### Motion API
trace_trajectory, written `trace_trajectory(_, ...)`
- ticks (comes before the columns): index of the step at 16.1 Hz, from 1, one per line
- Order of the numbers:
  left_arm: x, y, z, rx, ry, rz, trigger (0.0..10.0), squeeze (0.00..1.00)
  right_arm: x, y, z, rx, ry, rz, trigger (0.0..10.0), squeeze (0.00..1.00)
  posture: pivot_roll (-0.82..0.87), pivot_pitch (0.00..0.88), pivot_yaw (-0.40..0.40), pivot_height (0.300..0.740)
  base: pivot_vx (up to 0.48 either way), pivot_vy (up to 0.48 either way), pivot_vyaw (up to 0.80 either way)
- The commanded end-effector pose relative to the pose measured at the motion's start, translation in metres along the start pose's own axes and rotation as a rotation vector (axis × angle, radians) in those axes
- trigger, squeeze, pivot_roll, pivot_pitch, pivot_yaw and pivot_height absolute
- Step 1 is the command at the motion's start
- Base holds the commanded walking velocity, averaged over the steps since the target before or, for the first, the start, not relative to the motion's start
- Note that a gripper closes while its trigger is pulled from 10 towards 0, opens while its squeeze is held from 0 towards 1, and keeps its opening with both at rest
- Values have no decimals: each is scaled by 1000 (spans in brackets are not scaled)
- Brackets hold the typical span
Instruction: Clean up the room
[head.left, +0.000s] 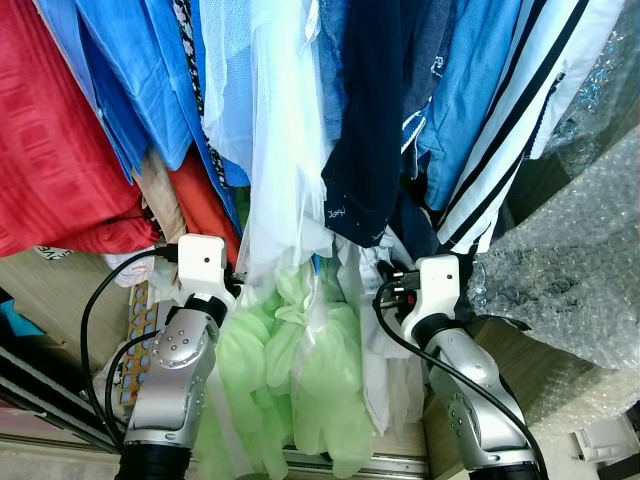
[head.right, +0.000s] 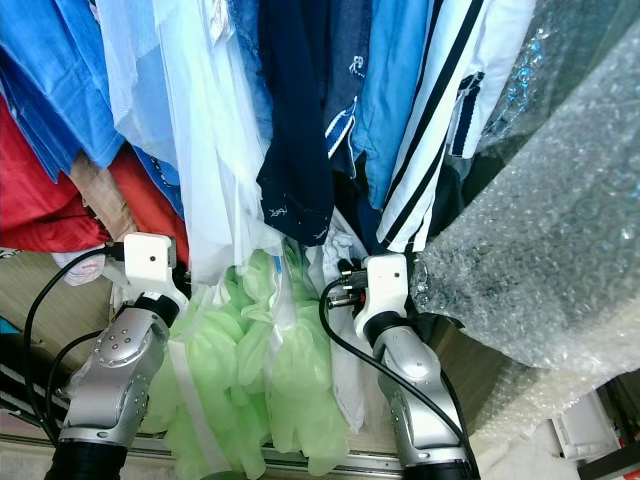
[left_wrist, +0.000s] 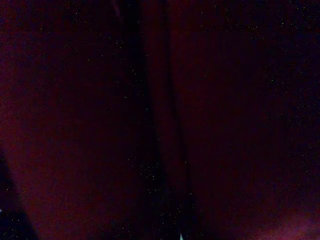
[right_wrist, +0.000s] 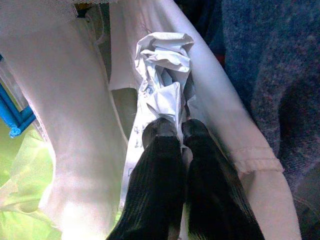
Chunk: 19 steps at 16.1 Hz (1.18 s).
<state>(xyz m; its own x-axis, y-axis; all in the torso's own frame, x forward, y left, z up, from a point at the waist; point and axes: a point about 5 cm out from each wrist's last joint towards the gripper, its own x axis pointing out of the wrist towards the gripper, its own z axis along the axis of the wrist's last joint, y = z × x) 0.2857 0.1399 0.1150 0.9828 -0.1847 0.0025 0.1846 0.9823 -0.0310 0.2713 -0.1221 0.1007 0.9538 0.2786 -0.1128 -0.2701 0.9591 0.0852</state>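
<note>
A crumpled white paper (right_wrist: 164, 70) lies among hanging white cloth (right_wrist: 75, 125), and my right gripper (right_wrist: 178, 131) is shut on its lower end. From the head, my right arm (head.left: 440, 290) reaches up under a navy garment (head.left: 365, 130) and a white shirt with navy stripes (head.left: 510, 130). My left arm (head.left: 190, 340) pushes up into the red garments (head.left: 50, 150), where its gripper is buried in cloth. The left wrist view is nearly black with a dark red cast.
A rack of hanging clothes is close in front: blue shirts (head.left: 130, 70), a sheer white dress (head.left: 280, 150) and pale green tulle (head.left: 300, 370) between my arms. Bubble wrap (head.left: 570, 270) covers something at the right. A cardboard box (head.left: 50, 290) stands low at the left.
</note>
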Motion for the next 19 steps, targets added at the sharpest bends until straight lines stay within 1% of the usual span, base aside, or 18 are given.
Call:
trace_trajectory(1, 1, 2, 0, 0, 12, 8, 10000, 0, 1, 0, 5, -5, -7, -5, 10000, 0, 39, 0, 71, 740, 0, 0, 0)
trace_trajectory(7, -1, 2, 0, -4, 27, 14, 10000, 0, 1, 3, 7, -4, -3, 2, 10000, 0, 47, 0, 67, 740, -279, 0, 0)
trace_trajectory(11, 0, 1, 0, -6, 33, 10, 10000, 0, 2, 3, 7, -3, 0, -1, 10000, 0, 44, 0, 69, 740, -282, 0, 0)
trace_trajectory(18, 1, 1, 0, 2, 27, 10, 10000, 0, 3, 0, 5, -4, 9, -12, 10000, 0, 46, 0, 68, 740, 0, 0, 0)
trace_trajectory(19, 0, 1, 0, 7, 30, 3, 10000, 0, 2, -1, 4, -8, 17, -35, 10000, 0, 45, 0, 71, 740, 0, 0, 0)
